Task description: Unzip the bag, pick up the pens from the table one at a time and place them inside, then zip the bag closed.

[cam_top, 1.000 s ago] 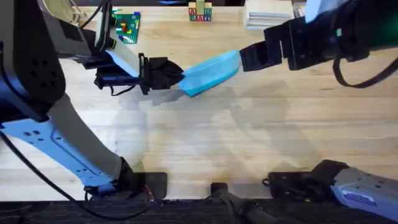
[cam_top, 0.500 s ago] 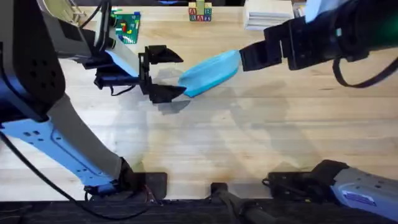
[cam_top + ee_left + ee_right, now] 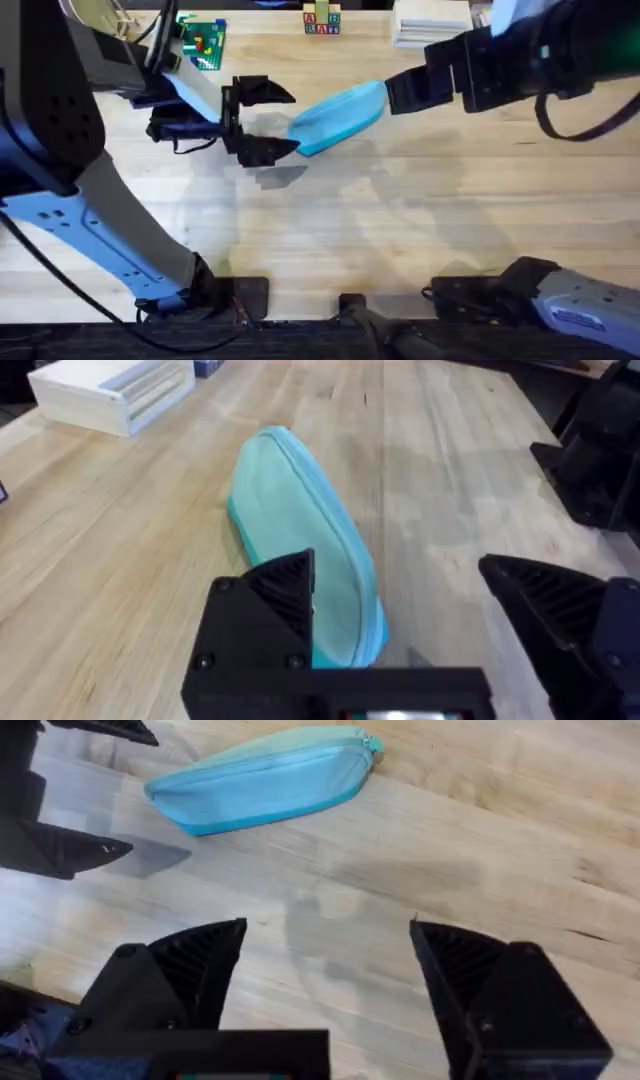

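No pens lie on the tabletop (image 3: 400, 220) and the bag (image 3: 338, 116) rests there zipped — by the look of it, the task is all but finished. Both sets of jaws — left gripper (image 3: 262, 120), right gripper (image 3: 325, 985) — stand spread, grasping nothing.

the bag (image 3: 300, 550) has its near end hidden behind the left hand's finger (image 3: 275, 620)
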### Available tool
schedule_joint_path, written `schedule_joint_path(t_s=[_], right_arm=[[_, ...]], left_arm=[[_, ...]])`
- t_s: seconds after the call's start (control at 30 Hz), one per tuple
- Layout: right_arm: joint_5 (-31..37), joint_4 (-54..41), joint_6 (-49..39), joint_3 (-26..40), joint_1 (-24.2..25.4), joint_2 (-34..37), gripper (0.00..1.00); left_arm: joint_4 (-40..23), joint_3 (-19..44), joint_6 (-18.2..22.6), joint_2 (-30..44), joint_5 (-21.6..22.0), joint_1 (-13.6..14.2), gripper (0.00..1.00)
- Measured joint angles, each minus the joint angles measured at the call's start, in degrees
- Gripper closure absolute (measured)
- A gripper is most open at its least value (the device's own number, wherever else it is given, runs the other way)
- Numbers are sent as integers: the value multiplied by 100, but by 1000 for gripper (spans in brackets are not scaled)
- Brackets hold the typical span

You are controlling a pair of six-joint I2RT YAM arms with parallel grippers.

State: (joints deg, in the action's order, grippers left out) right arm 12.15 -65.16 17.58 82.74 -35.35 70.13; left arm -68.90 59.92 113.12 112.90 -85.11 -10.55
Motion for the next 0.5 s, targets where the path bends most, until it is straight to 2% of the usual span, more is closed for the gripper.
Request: schedule_joint_path(t_s=[0.2, 0.5], right_arm=[[2, 2, 0, 0, 0, 0, 4], [2, 2, 0, 0, 0, 0, 4]], left_arm=[[-661, 388, 398, -37, -15, -31, 4], [-931, 679, 487, -803, 193, -313, 4]])
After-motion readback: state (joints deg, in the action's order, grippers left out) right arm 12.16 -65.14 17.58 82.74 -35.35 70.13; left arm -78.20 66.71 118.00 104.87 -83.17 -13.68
